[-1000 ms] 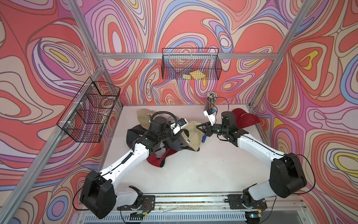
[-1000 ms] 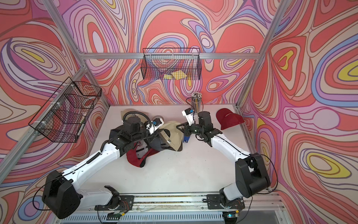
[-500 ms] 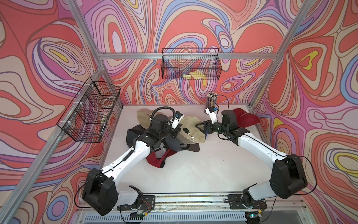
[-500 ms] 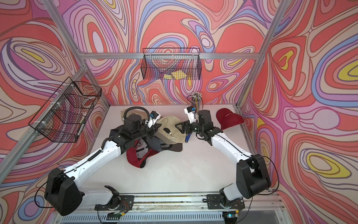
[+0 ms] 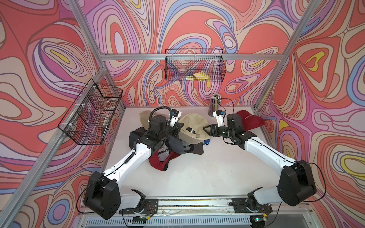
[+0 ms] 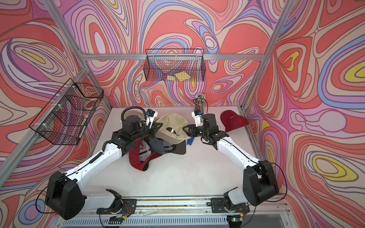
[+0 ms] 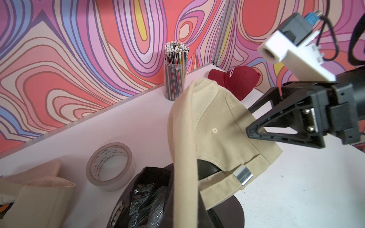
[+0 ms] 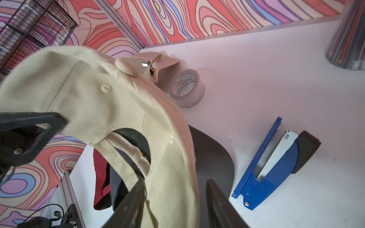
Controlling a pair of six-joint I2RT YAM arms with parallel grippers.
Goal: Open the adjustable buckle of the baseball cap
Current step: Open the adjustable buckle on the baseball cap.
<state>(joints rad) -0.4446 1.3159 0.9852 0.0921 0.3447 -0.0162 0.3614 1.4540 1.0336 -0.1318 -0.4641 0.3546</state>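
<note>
The beige baseball cap (image 5: 192, 123) (image 6: 171, 122) hangs above a pile of caps, rear opening facing the front. My left gripper (image 5: 178, 126) (image 6: 158, 126) is shut on the cap's left edge; one of its fingers (image 8: 29, 122) presses the crown. The silver buckle (image 7: 243, 175) (image 5: 197, 136) (image 6: 177, 135) sits on the rear strap (image 8: 122, 146). My right gripper (image 5: 206, 130) (image 6: 186, 130) (image 7: 249, 120) (image 8: 175, 197) is open, its jaws standing astride the cap's rear rim beside the strap, with a gap on one side.
Dark and red caps (image 5: 167, 154) lie under the beige one. Another beige cap (image 7: 39, 187) and a tape roll (image 7: 110, 166) (image 8: 186, 87) lie behind. A blue stapler (image 8: 276, 163), pencil cup (image 5: 215, 104), red cap (image 5: 249, 122) and wire baskets (image 5: 194, 65) (image 5: 92, 114) surround.
My left gripper has closed on the beige cap. My right gripper has opened from shut and now straddles the cap's rear rim.
</note>
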